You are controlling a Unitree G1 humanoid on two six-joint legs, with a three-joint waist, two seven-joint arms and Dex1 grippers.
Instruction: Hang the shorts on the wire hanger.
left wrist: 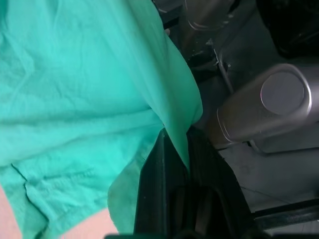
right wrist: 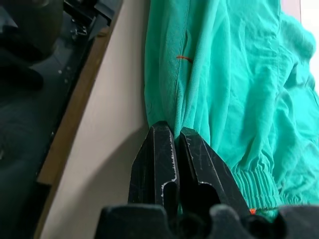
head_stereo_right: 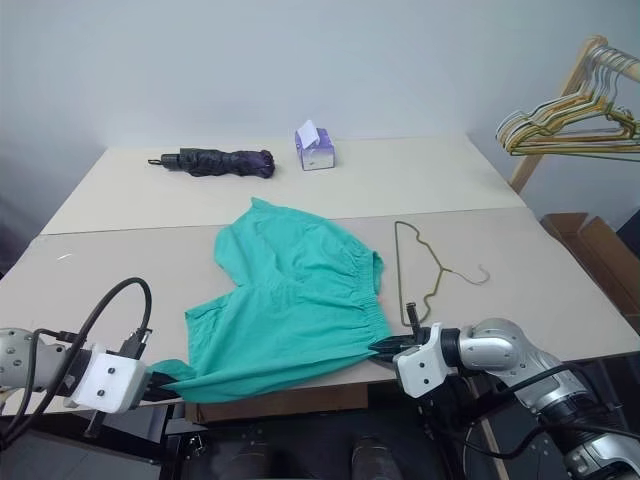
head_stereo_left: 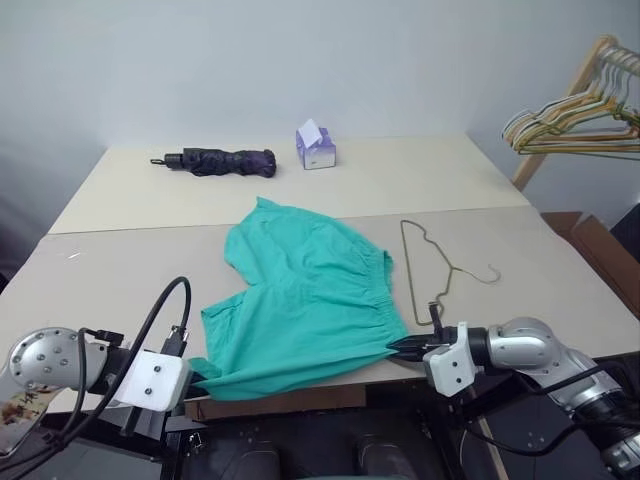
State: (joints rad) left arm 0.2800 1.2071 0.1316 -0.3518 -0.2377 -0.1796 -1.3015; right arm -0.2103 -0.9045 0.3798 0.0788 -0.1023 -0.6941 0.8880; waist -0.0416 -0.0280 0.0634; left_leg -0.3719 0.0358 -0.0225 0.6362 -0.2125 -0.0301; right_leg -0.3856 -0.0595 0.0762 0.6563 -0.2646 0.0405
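Note:
The teal-green shorts (head_stereo_left: 305, 300) lie spread across the near half of the table, their near edge drawn to the table's front edge. My left gripper (head_stereo_left: 195, 378) is shut on the near left corner of the shorts (left wrist: 89, 109), which hangs just off the edge. At the near right corner, by the gathered waistband, my right gripper (head_stereo_left: 400, 348) is shut on the cloth (right wrist: 234, 74). The wire hanger (head_stereo_left: 428, 268), thin and olive-grey, lies flat on the table just right of the shorts, hook pointing right.
A folded dark umbrella (head_stereo_left: 220, 161) and a purple tissue box (head_stereo_left: 316, 147) sit on the far table. A wooden rack with several pale hangers (head_stereo_left: 580, 115) stands at the far right. A brown cardboard box (head_stereo_left: 600, 245) is beside the table's right edge.

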